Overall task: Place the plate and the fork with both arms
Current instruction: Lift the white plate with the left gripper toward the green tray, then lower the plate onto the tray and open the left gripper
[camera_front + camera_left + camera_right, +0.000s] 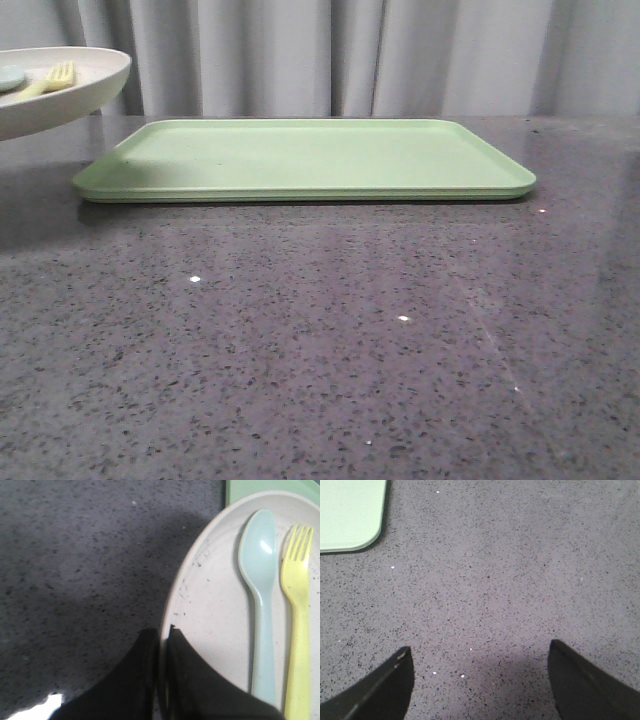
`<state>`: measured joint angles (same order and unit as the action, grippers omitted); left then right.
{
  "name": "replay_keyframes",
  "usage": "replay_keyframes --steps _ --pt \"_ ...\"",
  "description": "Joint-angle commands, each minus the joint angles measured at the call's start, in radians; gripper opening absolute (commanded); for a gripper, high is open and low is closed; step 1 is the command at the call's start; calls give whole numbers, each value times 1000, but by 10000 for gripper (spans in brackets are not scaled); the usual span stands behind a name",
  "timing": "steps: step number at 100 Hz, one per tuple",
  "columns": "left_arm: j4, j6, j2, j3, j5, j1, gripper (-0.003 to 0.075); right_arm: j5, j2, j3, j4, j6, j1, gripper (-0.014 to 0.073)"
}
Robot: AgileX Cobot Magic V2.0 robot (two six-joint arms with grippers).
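Dark grey speckled stone-look table [300, 340], glossy w/ light glints. 1 flat light-green tray [310, 160] lies directly on it, toward the back.

Fork [296, 625] beside spoon [260, 585] on plate [210, 610], tray [310, 158] right

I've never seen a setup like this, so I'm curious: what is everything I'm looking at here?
plate: one, cream-white with dark speckles, held up off the table at the far left, its rim clamped by the left gripper
fork: one, bright yellow, lying in the plate
spoon: one, pale blue, lying in the plate beside the fork
tray: one, light green, flat on the table, nothing on it
table: one, dark grey speckled stone
curtain: grey-white, behind the table
left gripper: black, jaws shut on the plate's rim
right gripper: black, jaws wide apart above bare table
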<state>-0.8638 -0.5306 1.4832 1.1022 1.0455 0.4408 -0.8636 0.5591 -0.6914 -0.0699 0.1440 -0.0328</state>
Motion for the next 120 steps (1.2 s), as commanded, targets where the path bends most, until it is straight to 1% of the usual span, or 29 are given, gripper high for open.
replay_keyframes --steps 1,12,35,45,55,72,89,98,120 --pt "-108 30 -30 35 -32 -46 -20 56 12 -36 -9 -3 4 556" --pt "-117 61 -30 51 -75 -98 -21 56 12 -36 -9 -3 4 556" --pt "-115 133 -29 138 -130 -224 -21 56 12 -36 -9 -3 4 556" --pt "-70 194 -22 176 -161 -279 -21 56 12 -36 -9 -3 4 556" --pt "-24 249 7 224 -163 -330 -21 56 12 -36 -9 -3 4 556" --pt "-24 300 86 284 -171 -408 -21 55 12 -36 -9 -3 4 556" --pt "-22 364 153 319 -255 -494 -21 54 12 -36 -9 -3 4 556" --pt "13 404 183 341 -290 -544 -21 54 12 -36 -9 -3 4 556" --pt "156 531 267 439 -312 -644 -21 54 12 -36 -9 -3 4 556"
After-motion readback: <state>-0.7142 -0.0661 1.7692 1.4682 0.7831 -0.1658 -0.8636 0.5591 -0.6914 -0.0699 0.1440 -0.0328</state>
